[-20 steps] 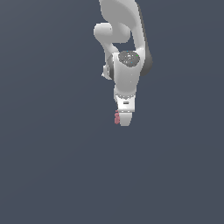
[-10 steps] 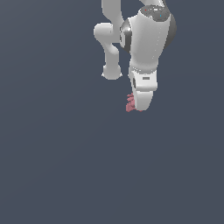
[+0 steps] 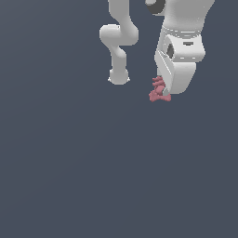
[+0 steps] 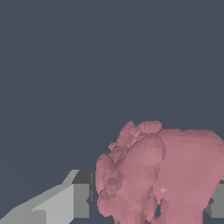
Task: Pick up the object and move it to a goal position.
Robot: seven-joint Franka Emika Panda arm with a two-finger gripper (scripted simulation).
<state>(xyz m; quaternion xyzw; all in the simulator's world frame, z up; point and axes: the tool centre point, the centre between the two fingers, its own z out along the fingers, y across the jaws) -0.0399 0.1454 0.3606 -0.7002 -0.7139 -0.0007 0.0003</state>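
Plain dark grey-blue surface (image 3: 69,176) throughout; my white tool (image 3: 168,95) is closed on one dusty pink-red lumpy ridged object (image 3: 158,90)

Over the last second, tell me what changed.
The arm swung toward the exterior view's right, carrying the object with it, and now looms larger in that view. The pincer stayed clamped on the object throughout. The arm's base stayed put.

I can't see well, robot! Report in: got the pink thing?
Gripper shut on the pink object. Object sits between the fingers, up close in the wrist view. Nothing else in view around it.
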